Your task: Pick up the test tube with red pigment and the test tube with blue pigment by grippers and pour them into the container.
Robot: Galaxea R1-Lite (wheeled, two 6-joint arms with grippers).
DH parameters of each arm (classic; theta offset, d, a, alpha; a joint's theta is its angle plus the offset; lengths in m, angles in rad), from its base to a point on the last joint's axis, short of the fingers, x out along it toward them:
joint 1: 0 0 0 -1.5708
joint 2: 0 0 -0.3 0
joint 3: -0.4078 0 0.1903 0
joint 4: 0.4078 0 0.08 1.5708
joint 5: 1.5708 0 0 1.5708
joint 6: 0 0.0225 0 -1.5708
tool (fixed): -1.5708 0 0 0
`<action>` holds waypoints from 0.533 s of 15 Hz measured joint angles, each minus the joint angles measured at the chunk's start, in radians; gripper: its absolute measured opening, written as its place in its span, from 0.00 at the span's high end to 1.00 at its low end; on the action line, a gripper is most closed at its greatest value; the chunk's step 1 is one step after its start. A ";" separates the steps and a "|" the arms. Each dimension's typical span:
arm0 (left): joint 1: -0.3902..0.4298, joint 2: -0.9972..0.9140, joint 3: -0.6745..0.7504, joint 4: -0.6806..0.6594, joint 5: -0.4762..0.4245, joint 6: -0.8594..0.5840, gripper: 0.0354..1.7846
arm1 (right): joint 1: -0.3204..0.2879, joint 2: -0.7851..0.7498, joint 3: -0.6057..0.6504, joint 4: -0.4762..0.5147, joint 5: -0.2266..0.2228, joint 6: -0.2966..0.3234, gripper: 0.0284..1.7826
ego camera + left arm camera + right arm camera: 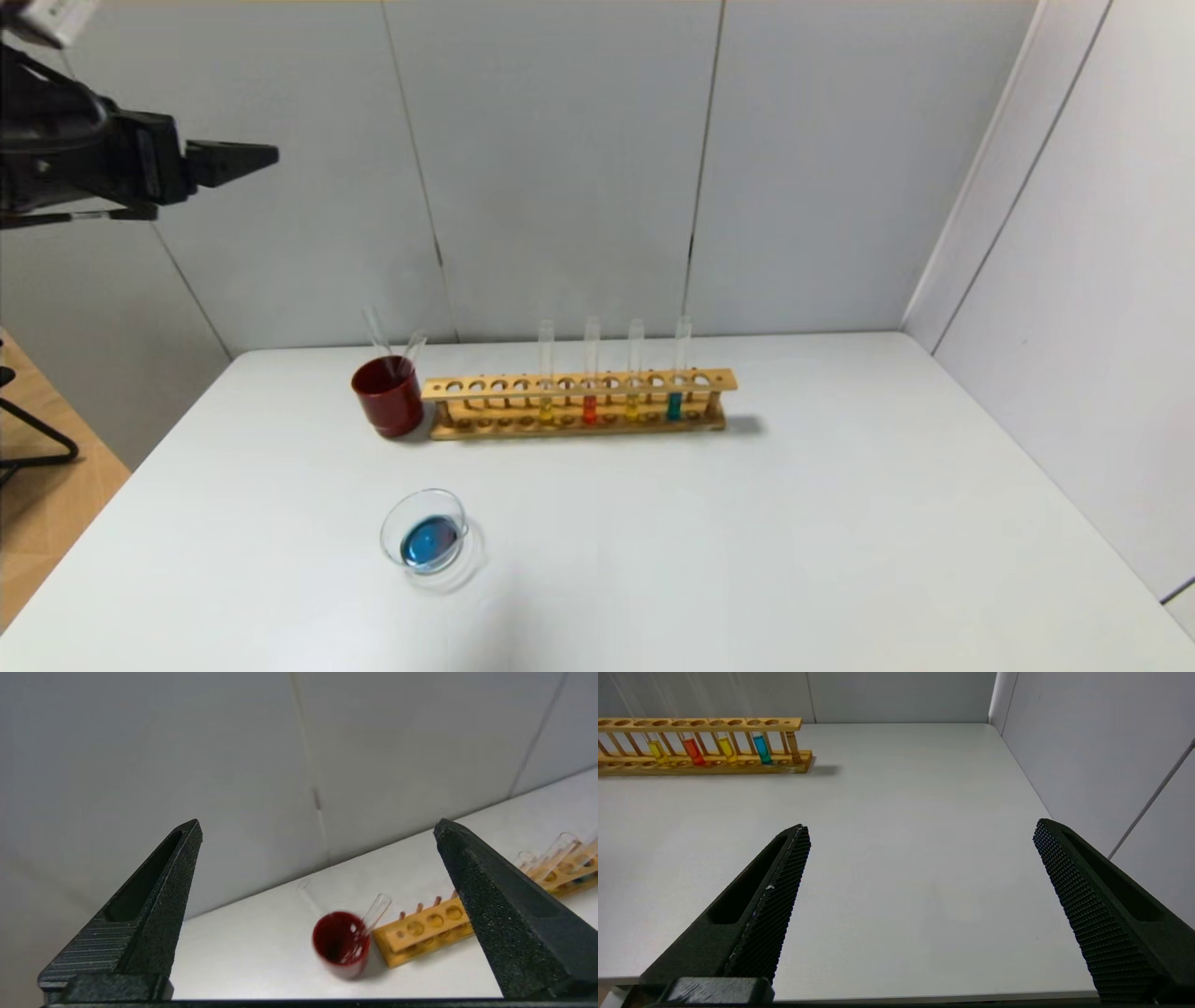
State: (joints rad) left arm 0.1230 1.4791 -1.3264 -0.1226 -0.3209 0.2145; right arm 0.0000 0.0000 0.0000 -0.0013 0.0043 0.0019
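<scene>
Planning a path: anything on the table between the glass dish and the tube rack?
Nothing: in the head view, bare white table separates the container from the rack.

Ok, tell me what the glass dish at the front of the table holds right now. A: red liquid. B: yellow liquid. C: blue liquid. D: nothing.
C: the head view shows a blue pool in the bottom of the container, with no red in it.
</scene>
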 joint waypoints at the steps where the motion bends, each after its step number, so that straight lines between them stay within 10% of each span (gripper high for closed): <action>1: 0.000 -0.073 0.031 0.036 0.074 -0.006 0.02 | 0.000 0.000 0.000 0.000 0.000 0.000 0.02; 8: 0.002 -0.617 0.417 0.069 0.377 -0.084 0.02 | 0.000 0.000 0.000 0.000 0.000 0.000 0.02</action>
State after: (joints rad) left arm 0.1251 0.8626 -0.9091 -0.0532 0.0566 0.1306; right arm 0.0000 0.0000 0.0000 -0.0013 0.0043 0.0017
